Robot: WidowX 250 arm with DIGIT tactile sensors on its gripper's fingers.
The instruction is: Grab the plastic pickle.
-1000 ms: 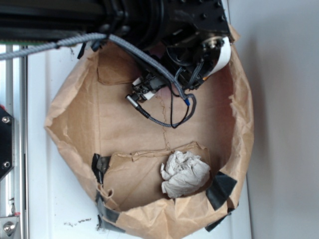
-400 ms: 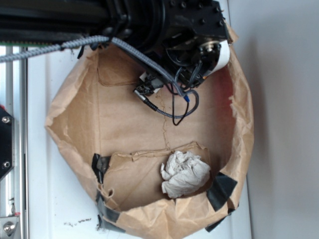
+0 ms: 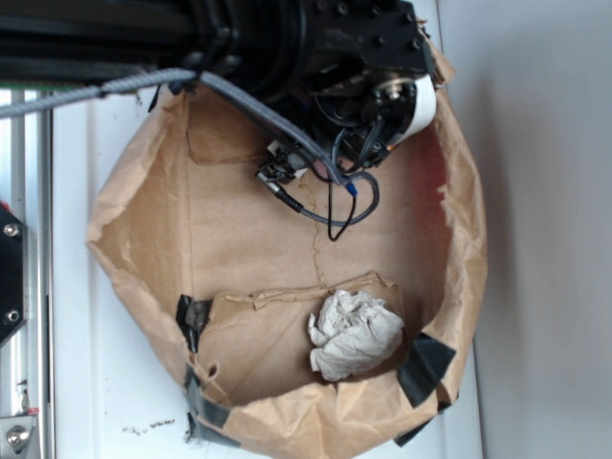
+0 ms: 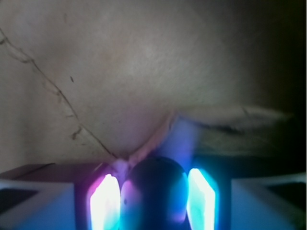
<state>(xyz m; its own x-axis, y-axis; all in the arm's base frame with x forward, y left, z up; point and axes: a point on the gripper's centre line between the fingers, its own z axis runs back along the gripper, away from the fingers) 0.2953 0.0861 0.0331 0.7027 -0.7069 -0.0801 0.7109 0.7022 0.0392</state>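
The pickle (image 4: 156, 191) is seen in the wrist view as a dark rounded end between the two lit fingers (image 4: 103, 203) of the end effector (image 4: 153, 203), close on both sides; firm contact cannot be confirmed. In the exterior view the pickle is hidden under the arm (image 3: 325, 57), at the far end of the paper bag (image 3: 143, 191). A light, stiff, glossy, slip-prone body is expected, so the middle should be gripped squarely. The paper wad (image 3: 354, 335) lies well apart.
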